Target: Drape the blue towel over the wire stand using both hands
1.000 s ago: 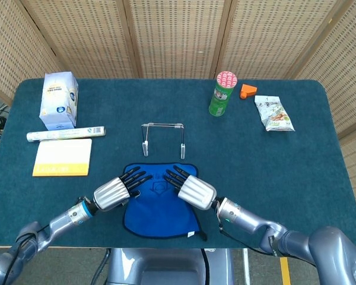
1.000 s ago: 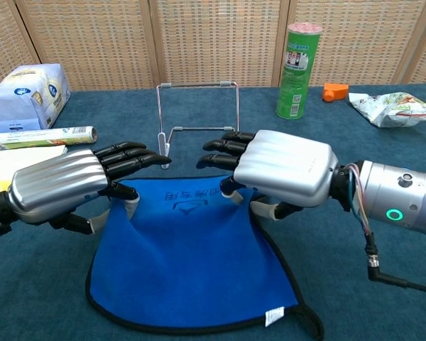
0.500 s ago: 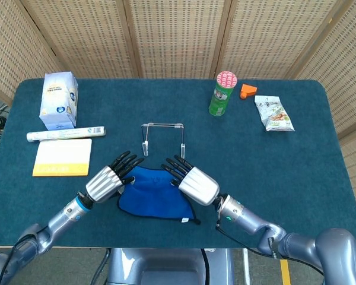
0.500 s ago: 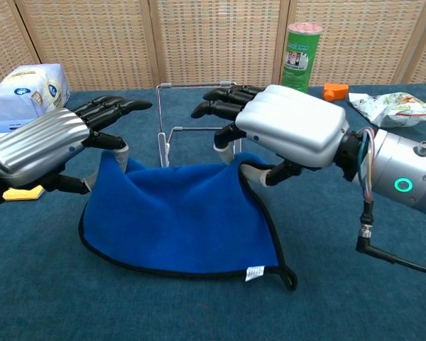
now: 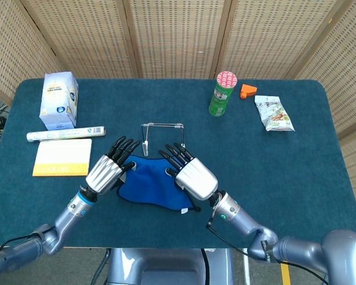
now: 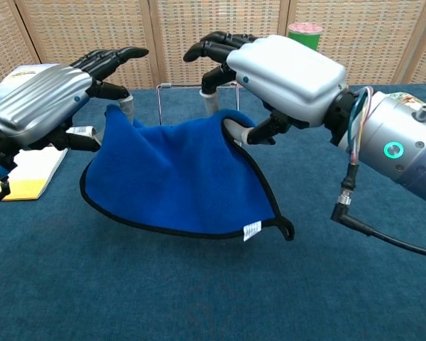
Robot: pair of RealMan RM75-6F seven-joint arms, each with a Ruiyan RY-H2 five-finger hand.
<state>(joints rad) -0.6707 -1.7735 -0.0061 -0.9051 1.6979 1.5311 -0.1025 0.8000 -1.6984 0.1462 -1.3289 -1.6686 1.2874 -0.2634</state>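
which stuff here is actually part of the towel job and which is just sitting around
Part of the job: blue towel, wire stand, left hand, right hand.

Just lying about: green can, orange piece, snack bag, white carton, foil roll, yellow pad.

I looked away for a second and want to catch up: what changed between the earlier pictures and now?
Both hands, the left hand and right hand, have lifted the blue towel by its far corners and carried it toward the wire stand; its near part still drapes onto the table. The stand, green can, snack bag and yellow pad stayed put.
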